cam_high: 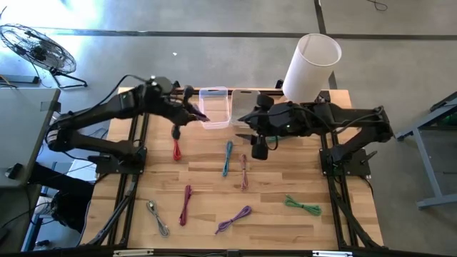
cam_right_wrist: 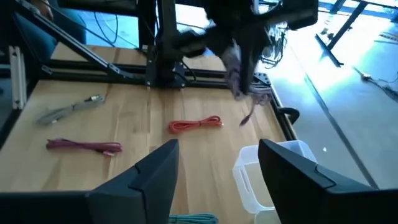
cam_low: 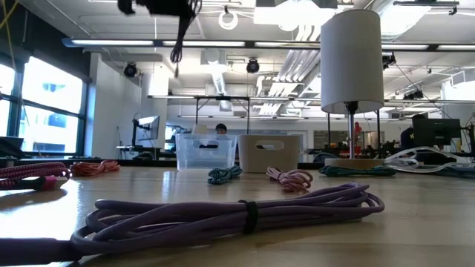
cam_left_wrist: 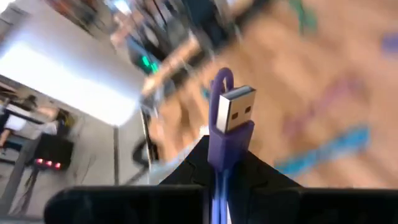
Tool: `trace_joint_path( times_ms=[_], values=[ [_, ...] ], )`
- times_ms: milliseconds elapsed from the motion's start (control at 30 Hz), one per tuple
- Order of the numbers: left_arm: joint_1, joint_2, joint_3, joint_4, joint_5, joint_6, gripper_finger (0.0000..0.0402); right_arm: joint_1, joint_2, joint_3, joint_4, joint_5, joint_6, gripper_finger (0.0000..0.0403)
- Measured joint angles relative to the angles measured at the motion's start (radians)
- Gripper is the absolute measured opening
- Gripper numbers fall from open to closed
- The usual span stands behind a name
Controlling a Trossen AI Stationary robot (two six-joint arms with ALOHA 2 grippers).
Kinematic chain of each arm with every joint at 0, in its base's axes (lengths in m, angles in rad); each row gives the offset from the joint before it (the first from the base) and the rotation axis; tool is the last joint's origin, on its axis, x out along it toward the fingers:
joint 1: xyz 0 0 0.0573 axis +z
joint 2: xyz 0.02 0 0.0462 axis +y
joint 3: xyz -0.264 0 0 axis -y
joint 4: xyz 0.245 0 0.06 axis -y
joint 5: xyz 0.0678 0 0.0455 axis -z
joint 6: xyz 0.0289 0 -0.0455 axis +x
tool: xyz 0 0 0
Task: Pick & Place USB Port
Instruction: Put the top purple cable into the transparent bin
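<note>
Grey concrete floor [cam_high: 178,25] — ceiling strip lights [cam_low: 148,42], perhaps workbenches.

A purple USB cable [cam_left_wrist: 231,115], its silver plug pointing up, hangs pinched in the closed left gripper [cam_high: 191,109] just beside the clear bin [cam_high: 215,107], tail dangling.

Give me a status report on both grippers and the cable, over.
Left gripper shut on purple USB cable, raised beside clear plastic bin. Right gripper open, empty, over bins. Nothing in the way.
</note>
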Motion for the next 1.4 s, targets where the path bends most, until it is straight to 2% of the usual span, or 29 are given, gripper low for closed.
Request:
trace_joint_path(
  times_ms=[167,400,667,933,1400],
  values=[
    [0.1,0.051,0.003,-0.032,0.018,0.234,0.001,0.0,-0.009,0.0,-0.031,-0.017,0.031,0.0213],
    [0.185,0.187,0.004,-0.025,-0.112,0.491,0.0019,-0.007,-0.01,0.0,-0.097,-0.017,0.075,0.0215],
    [0.189,0.358,0.003,-0.025,-0.216,0.71,0.0009,-0.01,-0.01,0.0,-0.109,-0.017,0.129,0.0216],
    [0.189,0.47,0.003,-0.01,-0.245,0.806,0.0009,-0.011,-0.01,0.0,-0.113,-0.019,0.168,0.0216],
    [0.182,0.494,0.003,0.06,-0.193,0.859,0.0009,-0.016,-0.01,-0.001,-0.111,-0.013,0.19,0.0216]
  ],
)
